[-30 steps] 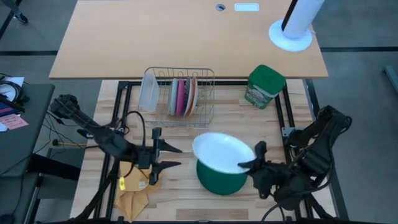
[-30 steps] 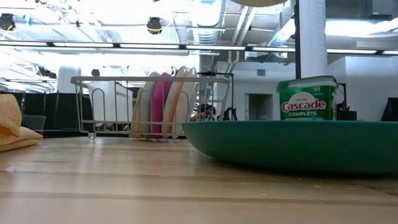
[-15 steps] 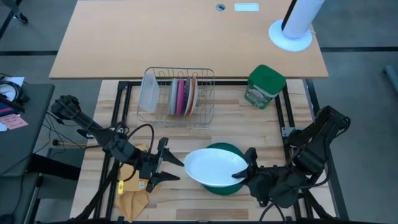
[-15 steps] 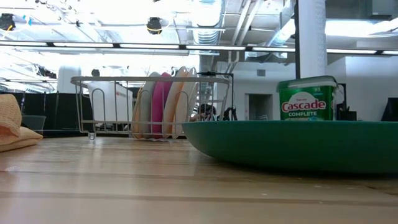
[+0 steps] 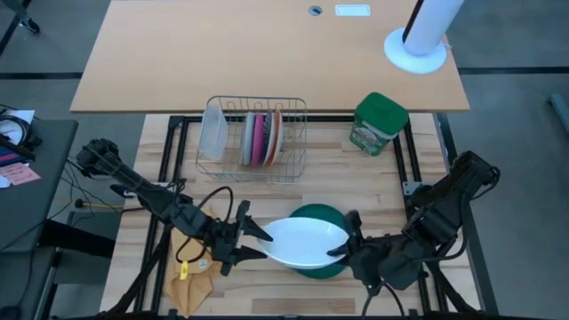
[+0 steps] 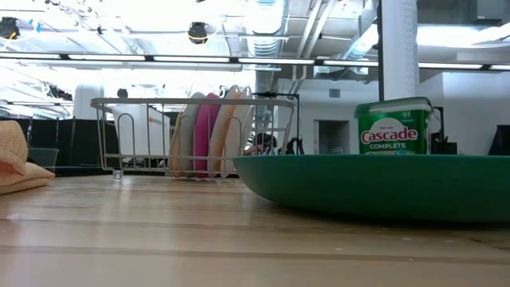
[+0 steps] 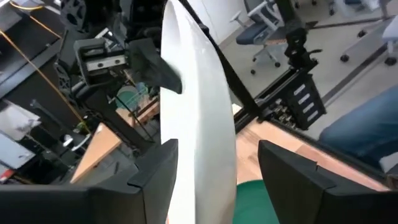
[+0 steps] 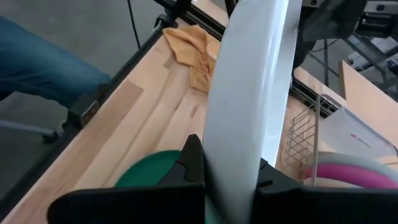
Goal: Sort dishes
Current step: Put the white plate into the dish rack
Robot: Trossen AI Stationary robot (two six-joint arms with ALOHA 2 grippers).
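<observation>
Wooden slat table (image 5: 258,191). One wire rack (image 5: 258,138) holds several small plates (image 5: 260,138) on edge, one of them pink. One frosted container (image 5: 212,131) leans at its end. One white plate (image 5: 307,242), airborne over one green dish (image 5: 322,216); my right gripper (image 5: 345,245) pinches its rim, my left gripper (image 5: 251,242) straddles the opposite edge, fingers spread. One green canister (image 5: 380,124). One yellow cloth (image 5: 191,277), partly hidden by my left arm.
</observation>
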